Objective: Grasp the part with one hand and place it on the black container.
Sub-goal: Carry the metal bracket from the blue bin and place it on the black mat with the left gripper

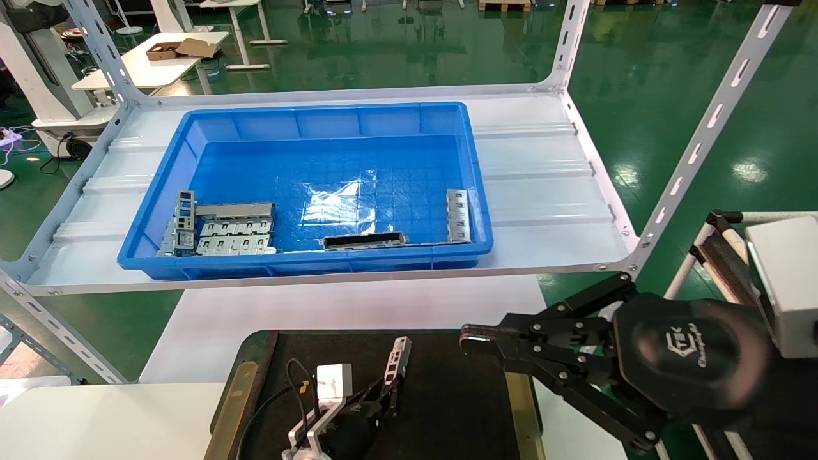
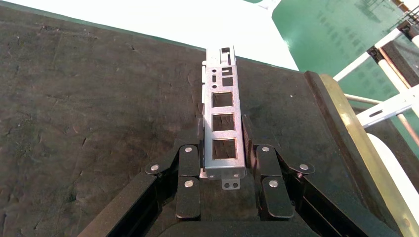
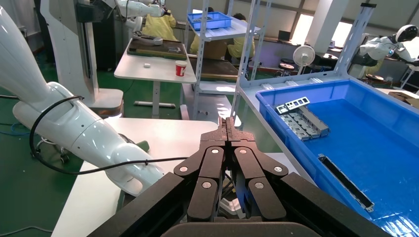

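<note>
The part [image 1: 397, 359], a silver-grey bar with square cutouts, is between the fingers of my left gripper [image 1: 387, 387] over the black container [image 1: 460, 402]. In the left wrist view the left gripper [image 2: 223, 126] is shut on the near end of the part [image 2: 223, 94], both pads against its long sides. The part lies low along the container's matte floor [image 2: 99, 98], with the olive-gold rim [image 2: 356, 128] to one side; I cannot tell if it touches the floor. My right gripper [image 1: 473, 340] is shut and empty, parked beside the container's right edge, as the right wrist view [image 3: 229, 123] also shows.
A blue plastic bin [image 1: 307, 118] stands on the white shelf behind the container. It holds flat grey stamped plates [image 1: 223, 231], a dark strip [image 1: 364, 241] and another silver bar [image 1: 457, 216]. Slanted shelf posts [image 1: 696, 147] stand at the right.
</note>
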`<action>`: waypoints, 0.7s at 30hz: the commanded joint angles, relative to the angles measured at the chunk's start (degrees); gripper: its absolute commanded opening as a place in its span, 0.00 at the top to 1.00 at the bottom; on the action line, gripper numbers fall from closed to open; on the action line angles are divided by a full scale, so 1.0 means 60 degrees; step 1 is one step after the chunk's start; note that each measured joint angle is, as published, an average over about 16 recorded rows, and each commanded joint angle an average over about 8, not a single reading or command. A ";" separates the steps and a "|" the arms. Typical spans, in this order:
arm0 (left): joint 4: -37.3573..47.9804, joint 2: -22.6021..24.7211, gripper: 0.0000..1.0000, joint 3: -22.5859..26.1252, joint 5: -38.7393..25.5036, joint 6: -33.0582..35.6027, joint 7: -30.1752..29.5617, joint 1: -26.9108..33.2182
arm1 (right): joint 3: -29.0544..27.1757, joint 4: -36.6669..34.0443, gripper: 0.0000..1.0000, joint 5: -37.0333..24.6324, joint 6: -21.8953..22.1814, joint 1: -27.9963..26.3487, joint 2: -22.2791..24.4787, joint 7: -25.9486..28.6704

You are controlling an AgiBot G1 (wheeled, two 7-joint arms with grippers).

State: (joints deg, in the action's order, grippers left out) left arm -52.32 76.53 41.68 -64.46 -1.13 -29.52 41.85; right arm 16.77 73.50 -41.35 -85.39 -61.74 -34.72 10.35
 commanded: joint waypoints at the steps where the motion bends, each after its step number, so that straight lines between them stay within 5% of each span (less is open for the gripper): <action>1: 0.0047 0.0019 1.00 0.0164 0.0077 -0.0171 -0.0078 0.0041 | 0.0001 0.0000 1.00 0.0001 0.0000 0.0000 0.0000 -0.0001; 3: 0.0052 0.0015 0.94 0.0327 0.0173 -0.0302 -0.0127 0.0071 | 0.0002 0.0000 0.91 0.0002 0.0001 -0.0001 0.0001 -0.0001; 5: 0.0046 0.0009 0.81 0.0481 0.0269 -0.0423 -0.0163 0.0096 | 0.0003 0.0000 0.67 0.0002 0.0001 -0.0001 0.0001 -0.0002; 9: 0.0021 -0.0011 0.32 0.0770 0.0472 -0.0650 -0.0215 0.0141 | 0.0006 0.0000 0.17 0.0004 0.0002 -0.0001 0.0002 -0.0003; 11: 0.0006 -0.0024 0.12 0.0902 0.0576 -0.0753 -0.0230 0.0165 | 0.0007 0.0000 0.01 0.0005 0.0003 -0.0001 0.0003 -0.0003; 13: -0.0010 -0.0039 0.00 0.1027 0.0681 -0.0852 -0.0238 0.0191 | 0.0008 0.0000 0.00 0.0005 0.0003 -0.0002 0.0003 -0.0004; 21: -0.0163 -0.0098 0.00 0.1451 0.1055 -0.1167 -0.0212 0.0290 | 0.0012 0.0000 0.00 0.0009 0.0005 -0.0003 0.0005 -0.0006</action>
State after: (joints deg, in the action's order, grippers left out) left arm -53.42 75.90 50.27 -58.28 -8.02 -30.74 43.57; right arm 16.84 73.50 -41.30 -85.36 -61.76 -34.69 10.32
